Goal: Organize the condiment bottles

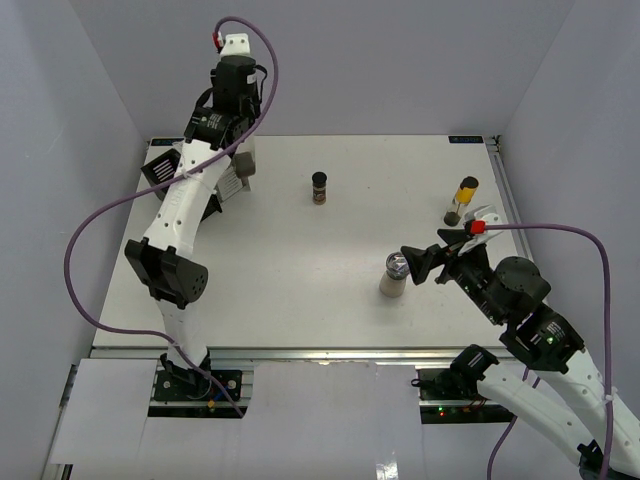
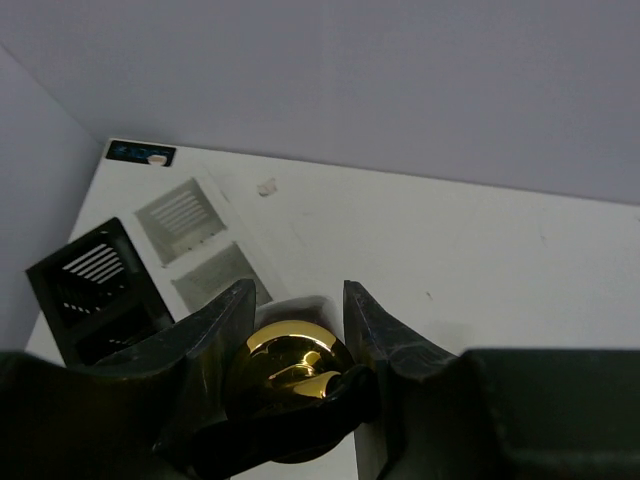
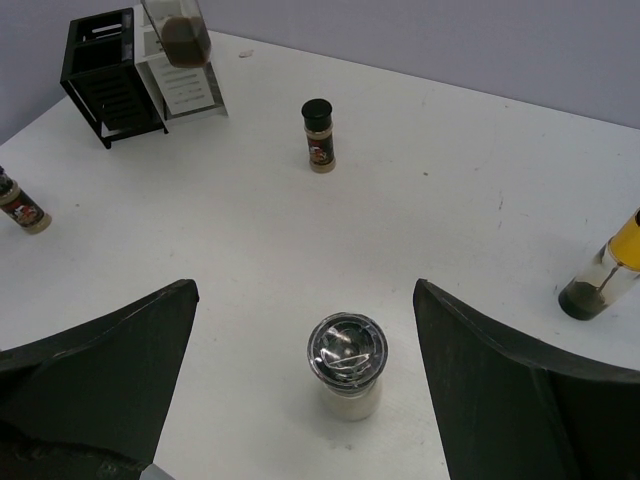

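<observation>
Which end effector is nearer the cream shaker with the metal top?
Right. The right end effector stands open just beside the cream shaker; the left end effector is far off at the racks, gripping the gold-pourer bottle.

Bright, even overhead light, soft shadows (close foreground blurred)

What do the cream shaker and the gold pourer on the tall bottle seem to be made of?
Cream shaker: matte, opaque body, plastic or ceramic, unclear; its lid is glossy and reflective, likely metal. Gold pourer on the tall bottle: mirror-bright with sharp highlights, probably polished or plated metal, possibly metallised plastic.
</observation>
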